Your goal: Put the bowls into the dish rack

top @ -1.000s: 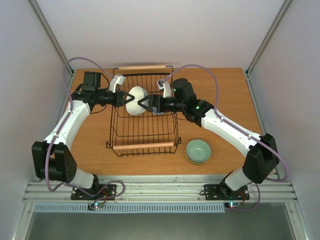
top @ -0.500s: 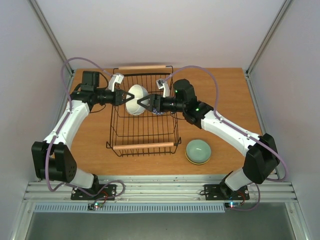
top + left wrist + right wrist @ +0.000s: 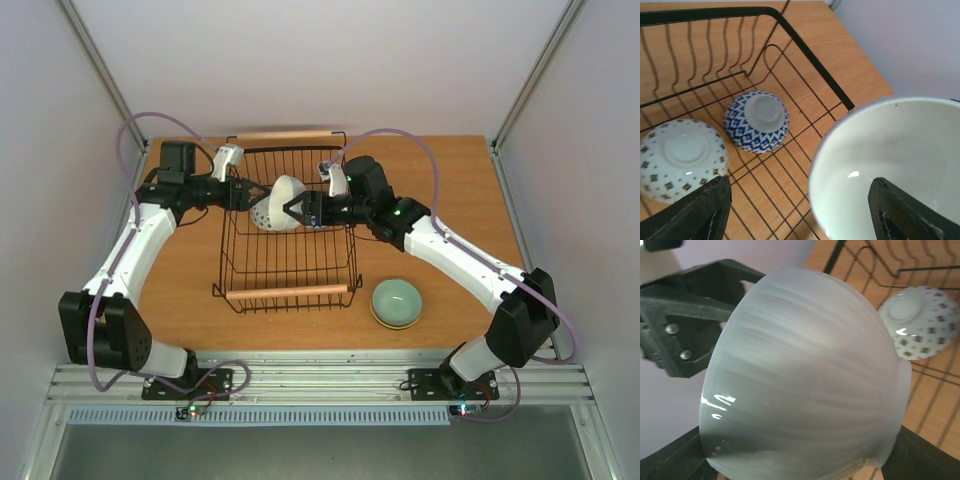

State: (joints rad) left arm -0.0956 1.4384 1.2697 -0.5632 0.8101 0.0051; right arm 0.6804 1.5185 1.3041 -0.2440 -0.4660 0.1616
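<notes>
A plain white bowl [image 3: 285, 197] hangs tilted above the dish rack [image 3: 288, 292], a black wire basket with wooden handles. My right gripper [image 3: 299, 210] is shut on it, and in the right wrist view the bowl's ribbed outside [image 3: 805, 365] fills the gap between the fingers. My left gripper [image 3: 243, 193] stands open at the bowl's left, its jaws wide apart around the rim. The bowl's inside [image 3: 900, 145] shows in the left wrist view. On the rack floor lie a blue-and-white bowl [image 3: 756, 121] and a speckled bowl [image 3: 680, 157], both upside down.
A pale green bowl [image 3: 396, 302] sits on the wooden table to the right of the rack's near corner, seemingly stacked on another. The rack's black rim [image 3: 715, 11] runs just beyond the bowls. White walls enclose the table on three sides.
My left gripper has opened off the white bowl's rim. The right gripper has closed on the bowl, which now tilts further and sits slightly to the right.
</notes>
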